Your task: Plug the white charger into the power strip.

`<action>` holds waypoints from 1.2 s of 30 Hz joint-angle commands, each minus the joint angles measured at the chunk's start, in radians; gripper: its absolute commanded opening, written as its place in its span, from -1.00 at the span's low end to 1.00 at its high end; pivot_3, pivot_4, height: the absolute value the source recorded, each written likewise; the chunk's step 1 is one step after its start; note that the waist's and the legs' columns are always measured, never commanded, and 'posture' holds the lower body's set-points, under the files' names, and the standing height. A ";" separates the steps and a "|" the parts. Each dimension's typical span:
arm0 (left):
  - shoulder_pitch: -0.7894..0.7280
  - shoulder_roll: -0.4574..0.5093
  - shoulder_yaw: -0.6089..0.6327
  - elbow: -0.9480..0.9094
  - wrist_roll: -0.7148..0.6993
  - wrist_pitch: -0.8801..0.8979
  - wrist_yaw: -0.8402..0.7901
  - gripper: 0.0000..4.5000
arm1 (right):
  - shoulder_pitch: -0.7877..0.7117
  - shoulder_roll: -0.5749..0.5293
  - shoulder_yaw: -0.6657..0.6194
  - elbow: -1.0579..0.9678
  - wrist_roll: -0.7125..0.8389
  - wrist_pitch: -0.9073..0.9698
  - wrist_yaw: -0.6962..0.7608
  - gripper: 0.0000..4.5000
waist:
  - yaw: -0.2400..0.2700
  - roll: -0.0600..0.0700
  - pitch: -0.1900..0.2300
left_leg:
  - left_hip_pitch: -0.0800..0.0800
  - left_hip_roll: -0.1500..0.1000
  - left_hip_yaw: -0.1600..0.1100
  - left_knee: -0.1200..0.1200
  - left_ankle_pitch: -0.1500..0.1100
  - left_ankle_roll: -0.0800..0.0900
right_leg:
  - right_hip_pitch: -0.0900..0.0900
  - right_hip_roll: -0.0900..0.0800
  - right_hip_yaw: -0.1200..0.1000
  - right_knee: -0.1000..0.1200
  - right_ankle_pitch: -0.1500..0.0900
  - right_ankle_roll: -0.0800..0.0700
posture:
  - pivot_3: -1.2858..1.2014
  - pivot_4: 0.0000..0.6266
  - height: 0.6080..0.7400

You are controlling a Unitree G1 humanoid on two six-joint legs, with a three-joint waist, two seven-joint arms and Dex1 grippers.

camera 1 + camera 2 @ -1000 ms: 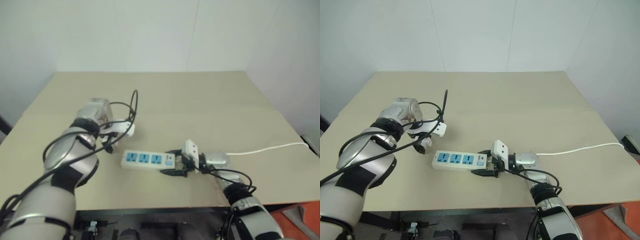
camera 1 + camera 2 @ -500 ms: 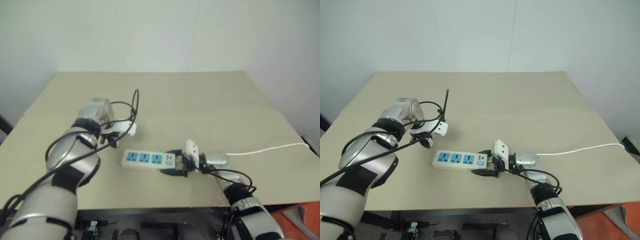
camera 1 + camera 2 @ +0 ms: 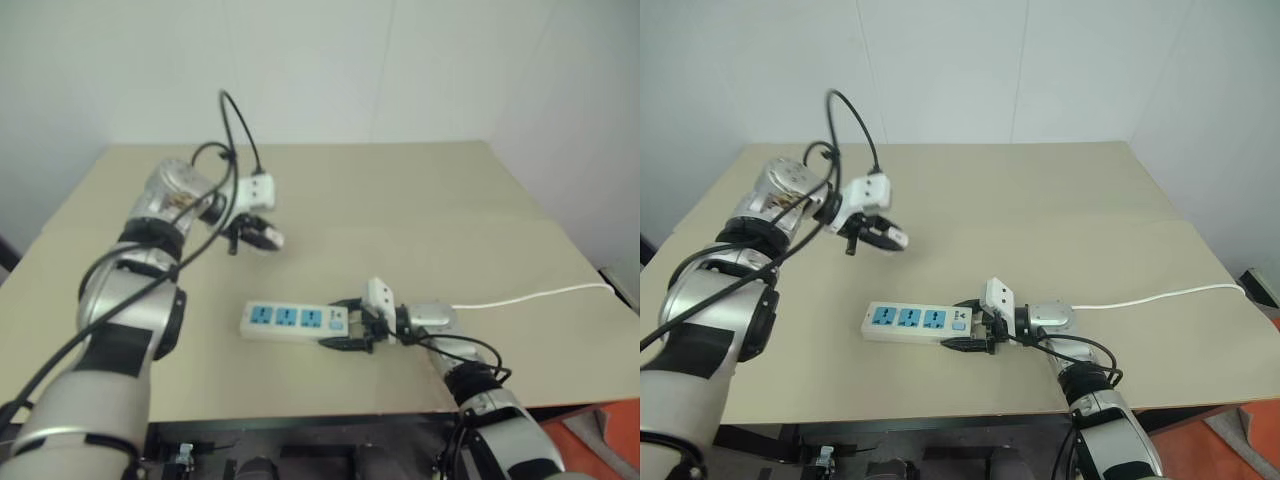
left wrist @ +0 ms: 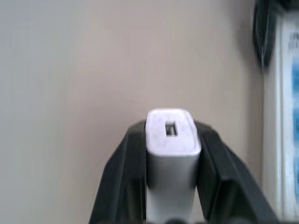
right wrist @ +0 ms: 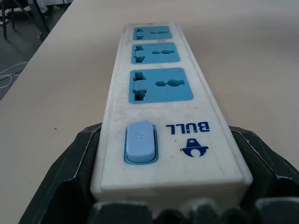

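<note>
Two arms, split roles: your left gripper (image 4: 170, 154) is clamped on the white charger (image 4: 171, 140), held up off the desk (image 3: 420, 200), above and to the robot's left of the power strip (image 3: 294, 320). Your right gripper (image 5: 168, 186) has its fingers spread around the strip's switch end, pinning it. The strip's long axis runs left-right across the desk, three blue sockets facing up, so you likely need the charger moved right and down. Readable on the strip: "BULL" beside the switch.

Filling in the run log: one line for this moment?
left pincer: shut on charger, lifted | right pincer: gripping power strip end | sockets free
</note>
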 commanded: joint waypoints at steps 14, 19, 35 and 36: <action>0.461 -0.061 0.282 -0.785 -0.556 0.520 -0.053 -0.55 | -0.043 0.031 0.018 0.089 -0.004 -0.054 0.037 0.52 | -0.022 0.000 0.000 | 0.002 0.000 -0.001 0.001 0.000 0.000 | 0.001 0.000 0.001 0.004 0.003 -0.005 | 0.03 -0.52 1.00; 0.592 -0.109 0.233 -0.861 -0.587 0.462 -0.057 -0.55 | -0.043 0.040 0.021 0.096 -0.008 -0.062 0.035 0.52 | -0.022 0.001 -0.001 | 0.004 0.000 -0.001 0.001 0.000 0.000 | 0.003 0.000 0.001 0.004 0.003 -0.006 | 0.03 -0.52 1.00; 0.707 -0.088 0.085 -0.816 -0.543 0.290 -0.171 -0.55 | -0.041 0.043 0.026 0.090 -0.008 -0.053 0.041 0.52 | -0.024 0.000 -0.001 | 0.004 0.000 0.000 0.000 0.000 0.000 | 0.003 0.001 0.002 0.003 0.003 -0.006 | 0.03 -0.52 1.00; 0.708 -0.091 0.084 -0.811 -0.541 0.285 -0.167 -0.55 | -0.041 0.043 0.026 0.089 -0.008 -0.054 0.041 0.52 | -0.023 0.000 -0.001 | 0.004 0.000 0.000 0.000 0.000 0.000 | 0.003 0.000 0.002 0.003 0.003 -0.006 | 0.03 -0.52 1.00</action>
